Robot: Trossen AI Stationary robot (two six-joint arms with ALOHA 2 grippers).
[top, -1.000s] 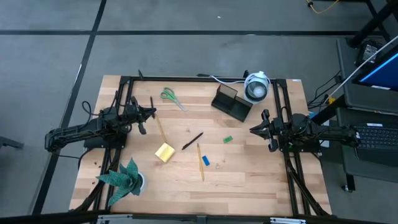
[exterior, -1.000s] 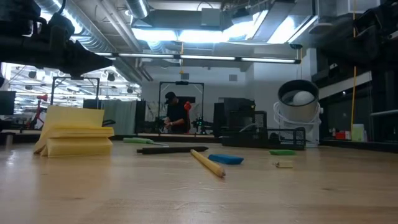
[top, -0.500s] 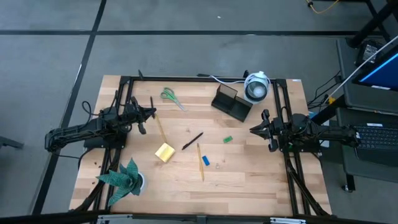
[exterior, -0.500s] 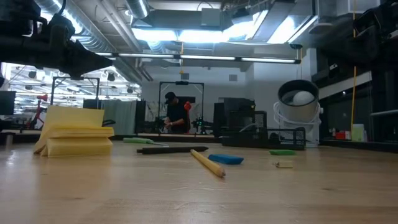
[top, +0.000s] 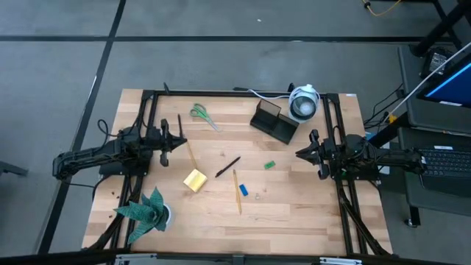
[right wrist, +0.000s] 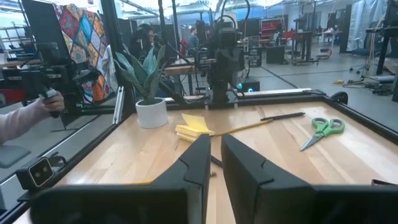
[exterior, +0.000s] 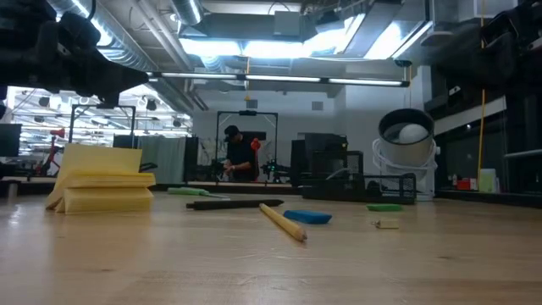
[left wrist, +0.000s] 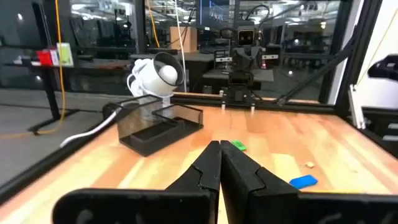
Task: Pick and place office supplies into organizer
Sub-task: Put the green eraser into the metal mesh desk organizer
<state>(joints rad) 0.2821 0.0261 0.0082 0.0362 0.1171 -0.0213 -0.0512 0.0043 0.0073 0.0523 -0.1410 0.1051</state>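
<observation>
**Q:** Supplies, where do they lie?

**Me:** All loose on the table [top: 309, 221], none in the organizer [top: 274, 122]. Scissors [top: 201, 114] lie near the far edge, toward my left side. One pencil [top: 189, 151] runs from just beside my left gripper [top: 172, 138] down to the sticky pad [top: 195, 179]. The pen [top: 227, 166] lies slantwise at mid-table, with the second pencil [top: 237, 191] just below it and the blue block [top: 243, 190] beside that pencil. The green piece [top: 269, 165] sits apart, toward my right side.

**Q:** And the organizer?

**Me:** At the far edge, just beside the round white device [top: 303, 102]. Its compartments hold nothing I can see.

**Q:** Your jaws?

**Me:** My left fingers [left wrist: 205, 171] are clenched tip to tip on nothing, hanging above the table's left side. My right gripper [top: 303, 153] hangs over the right side, its fingers [right wrist: 199, 163] a narrow gap apart, empty too.

**Q:** Anything else about?

**Me:** A paper plant [top: 147, 210] at the near left corner. My right wrist view catches a person's hand [right wrist: 50, 102] beyond the table.
</observation>
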